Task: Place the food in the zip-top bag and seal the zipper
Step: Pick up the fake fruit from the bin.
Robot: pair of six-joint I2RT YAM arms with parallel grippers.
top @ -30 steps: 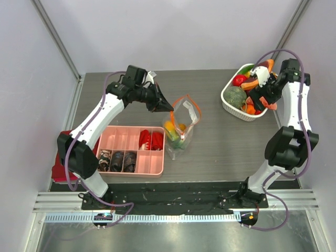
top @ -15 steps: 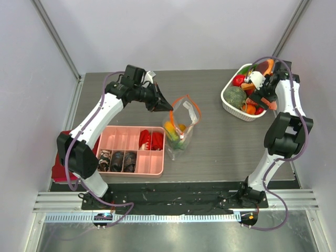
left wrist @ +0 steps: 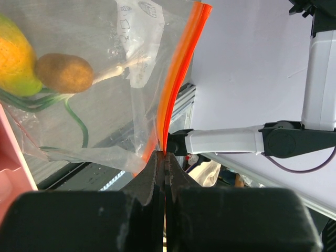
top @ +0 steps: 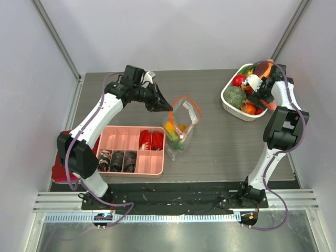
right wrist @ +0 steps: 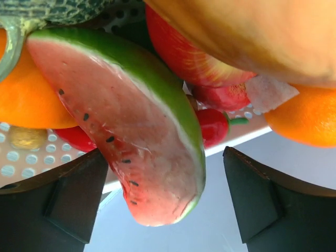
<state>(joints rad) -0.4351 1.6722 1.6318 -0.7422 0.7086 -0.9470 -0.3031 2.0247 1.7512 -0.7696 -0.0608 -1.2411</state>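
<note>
The clear zip-top bag [top: 181, 126] stands mid-table with yellow, orange and green food inside. My left gripper [top: 169, 106] is shut on its orange-red zipper strip [left wrist: 178, 73] and holds the mouth up. A brown potato [left wrist: 64, 72] and a yellow fruit [left wrist: 13, 58] show through the bag. My right gripper [top: 262, 97] is open over the white basket [top: 229, 103]. A watermelon slice [right wrist: 131, 131] lies between its fingers [right wrist: 73, 199], with oranges, a red apple and a red pepper around it. I cannot tell whether the pads touch the slice.
A pink compartment tray [top: 131, 149] with dark lumps and red crinkled pieces sits left of the bag. A red cloth [top: 59, 170] lies at the table's left edge. Grey walls close in on both sides.
My right gripper has moved down over the basket, toward its far right side. The left arm and the bag have not moved.
</note>
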